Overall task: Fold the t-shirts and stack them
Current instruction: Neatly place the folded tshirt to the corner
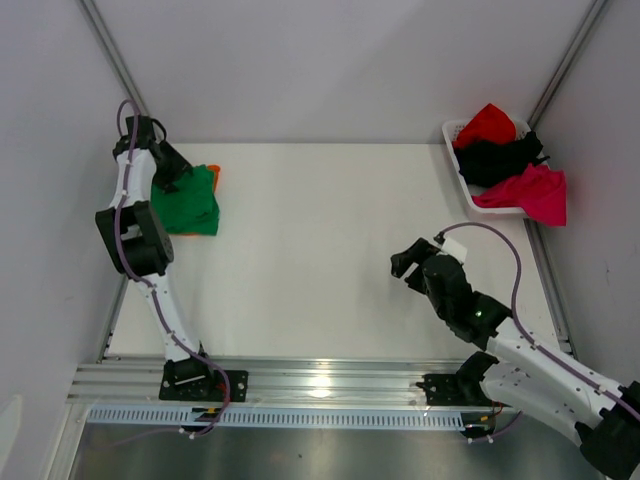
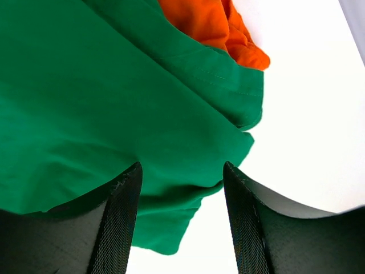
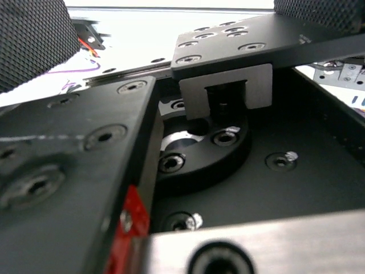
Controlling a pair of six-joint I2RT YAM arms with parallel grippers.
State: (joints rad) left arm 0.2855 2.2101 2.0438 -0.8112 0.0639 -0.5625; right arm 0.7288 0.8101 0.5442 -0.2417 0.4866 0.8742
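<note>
Green t-shirt (image 1: 190, 207) sits folded on orange t-shirt (image 2: 208, 23) upper left of counter (image 1: 320, 240), left pincer (image 2: 181, 171) released just above it, right pincer (image 1: 412, 262) released lower right; stacking step seems nearly done, next likely needs fetching red t-shirt (image 1: 487, 122) from basket (image 1: 452, 129) upper right.

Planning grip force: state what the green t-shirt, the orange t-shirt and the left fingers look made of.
Green t-shirt: soft matte knit cloth, probably cotton; stitched hem, loose folds.
Orange t-shirt: similar matte cloth, crumpled.
Left fingers: black, likely hard plastic with fine-gridded, perhaps rubbery, inner faces.
</note>
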